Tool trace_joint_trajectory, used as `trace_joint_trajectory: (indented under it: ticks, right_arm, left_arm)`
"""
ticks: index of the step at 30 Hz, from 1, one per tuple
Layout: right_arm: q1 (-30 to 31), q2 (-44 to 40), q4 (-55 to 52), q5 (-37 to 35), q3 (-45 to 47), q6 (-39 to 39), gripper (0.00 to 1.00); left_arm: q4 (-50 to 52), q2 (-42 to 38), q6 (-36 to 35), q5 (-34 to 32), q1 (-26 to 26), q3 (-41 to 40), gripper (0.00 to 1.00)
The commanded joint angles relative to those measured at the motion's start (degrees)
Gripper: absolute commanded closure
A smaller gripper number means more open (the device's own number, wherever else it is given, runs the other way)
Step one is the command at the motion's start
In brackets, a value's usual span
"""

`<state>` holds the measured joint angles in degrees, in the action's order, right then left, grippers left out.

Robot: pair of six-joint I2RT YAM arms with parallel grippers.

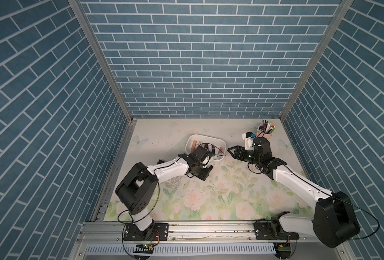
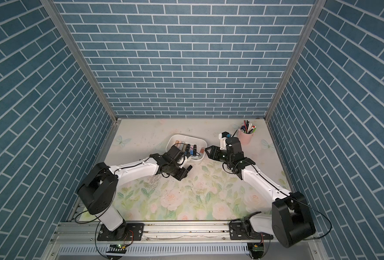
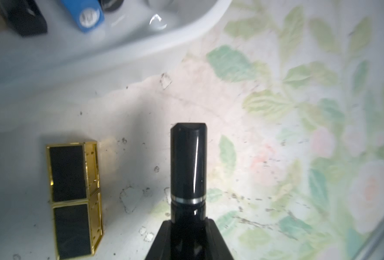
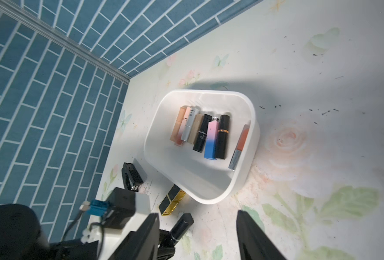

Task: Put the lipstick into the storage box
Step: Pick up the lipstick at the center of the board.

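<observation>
Black and glossy, the lipstick point(image 3: 188, 162) sat clamped by its base in the left gripper point(image 3: 187, 227), jaws pinched tight below the silver band, cap end jutting out in front. Grasp made, then, and the carry was the step in hand. Whether the tube was clear of the floral mat point(image 3: 299, 112) I could not tell. It was low, at any rate, and near the front wall of the storage box point(image 4: 252, 112), not yet over it.

Inside the box a row of lipsticks point(image 4: 209, 137) lay side by side, with bare floor toward the near end. Outside, a gold-and-black lipstick point(image 3: 74, 198) lay flat on the mat just beside the box, waiting its turn.

Over on the other side, the right gripper point(image 1: 231, 151) hovered by the box's right end, jaws partly apart, nothing between them.

Next move, as I judged it: lift enough to clear the rim, swing the tube over that bare floor, lower, then let go. The risk was clipping the wall on the way or dropping onto the row.
</observation>
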<state>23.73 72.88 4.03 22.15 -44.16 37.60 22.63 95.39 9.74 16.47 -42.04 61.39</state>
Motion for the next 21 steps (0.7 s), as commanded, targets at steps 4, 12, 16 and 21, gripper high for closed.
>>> trace_joint_trajectory:
  ticks: [4, 12, 16, 21]
  right_arm:
    - [-1.2, -2.1, 19.1, 16.0, 2.2, 4.7, 0.40]
    - [-0.8, -0.1, 46.0, 28.6, 2.7, 16.7, 0.39]
    - [0.8, 1.8, 51.0, 31.4, 0.5, 18.5, 0.39]
    - [2.7, 3.5, 51.9, 32.0, -2.0, 18.6, 0.39]
  left_arm:
    - [-4.8, -10.6, 4.6, 16.2, 7.3, 2.8, 0.84]
    - [-14.0, -17.4, 13.0, 30.5, 13.3, 3.0, 0.83]
    - [-19.7, -18.7, 17.2, 34.6, 13.4, 1.9, 0.83]
    - [-23.6, -20.3, 20.2, 36.6, 13.4, 1.0, 0.83]
